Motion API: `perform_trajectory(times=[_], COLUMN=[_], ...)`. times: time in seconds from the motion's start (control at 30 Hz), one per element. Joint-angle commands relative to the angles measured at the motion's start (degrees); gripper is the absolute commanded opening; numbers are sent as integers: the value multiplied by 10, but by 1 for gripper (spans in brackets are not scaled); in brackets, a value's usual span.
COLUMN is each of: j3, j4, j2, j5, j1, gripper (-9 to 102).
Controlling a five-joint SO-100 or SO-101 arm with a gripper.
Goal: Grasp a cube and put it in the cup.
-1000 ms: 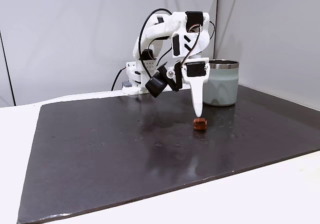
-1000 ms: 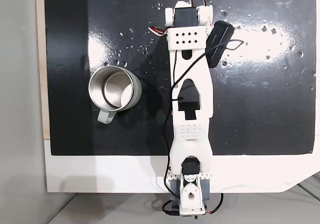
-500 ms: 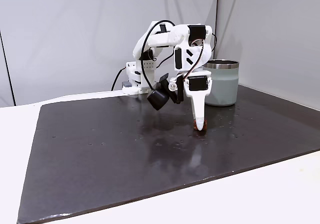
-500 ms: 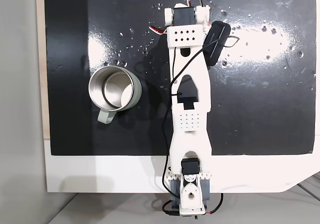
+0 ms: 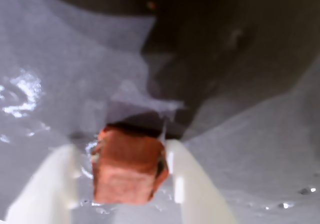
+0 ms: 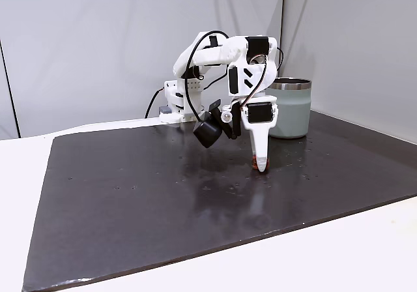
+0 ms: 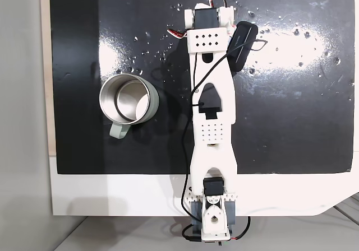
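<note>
Wrist view: cube [image 5: 127, 166] sits between the spread pincer [image 5: 122, 176] fingers, touching the right one, resting on the counter [image 5: 250, 149]. Cup [image 6: 290, 107] stands well apart.

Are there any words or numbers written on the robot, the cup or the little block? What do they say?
None can be read.
The cube: plain reddish-brown faces, no marks.
The cup: plain grey-green wall and steel rim, no label showing.
The arm: white with dark parts and rows of small holes, no readable print.
The gripper: plain white fingers, no writing.
</note>
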Motion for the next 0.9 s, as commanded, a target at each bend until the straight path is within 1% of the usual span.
perform_trajectory(times=[0.0, 0.13, 0.4, 0.57, 0.87], j3=[-29, -31, -19, 36, 164], j4=[3, 4, 15, 25, 33], j2=[7, 8, 44, 146, 392], j5=[-5, -7, -5, -2, -9], j1=[0, 3, 3, 4, 9], gripper=[9, 6, 6, 6, 5])
